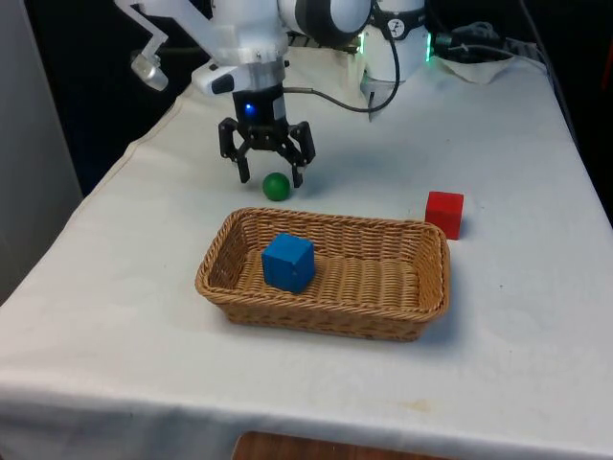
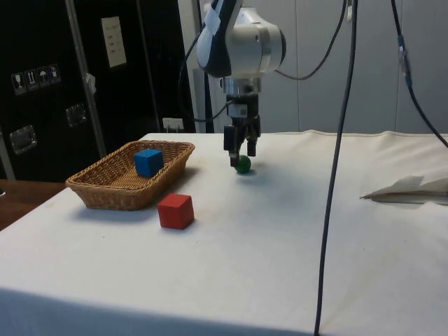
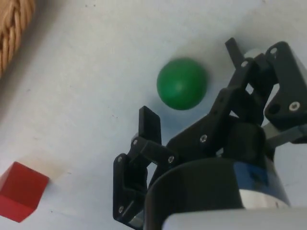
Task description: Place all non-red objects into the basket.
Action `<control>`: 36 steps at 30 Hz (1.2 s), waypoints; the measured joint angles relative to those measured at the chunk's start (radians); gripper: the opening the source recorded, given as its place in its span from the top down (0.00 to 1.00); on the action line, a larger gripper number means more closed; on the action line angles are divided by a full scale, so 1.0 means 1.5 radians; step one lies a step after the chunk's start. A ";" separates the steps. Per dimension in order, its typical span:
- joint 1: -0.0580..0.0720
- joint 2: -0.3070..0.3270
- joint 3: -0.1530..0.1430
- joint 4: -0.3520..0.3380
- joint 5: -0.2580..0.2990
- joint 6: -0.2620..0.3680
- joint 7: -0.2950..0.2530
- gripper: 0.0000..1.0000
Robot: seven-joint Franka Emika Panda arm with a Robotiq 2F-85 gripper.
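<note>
A small green ball lies on the white cloth just beyond the basket's far rim. My gripper hangs low over it, open, one finger on each side of the ball and neither touching it. In the wrist view the green ball lies between the spread fingers. From the side, the gripper overlaps the top of the ball. A blue cube rests inside the wicker basket. On the cloth at the front view's right of the basket stands a red cube.
The basket is low-walled and oblong, with the blue cube near one end. The red cube stands close beside the basket's long side. A black cable hangs down in the side view's foreground.
</note>
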 measured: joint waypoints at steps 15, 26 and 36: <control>0.000 0.026 0.001 0.011 0.043 0.000 -0.030 0.09; 0.001 0.025 -0.004 0.011 0.041 -0.001 -0.031 1.00; 0.003 0.017 -0.006 0.012 0.041 -0.001 -0.031 1.00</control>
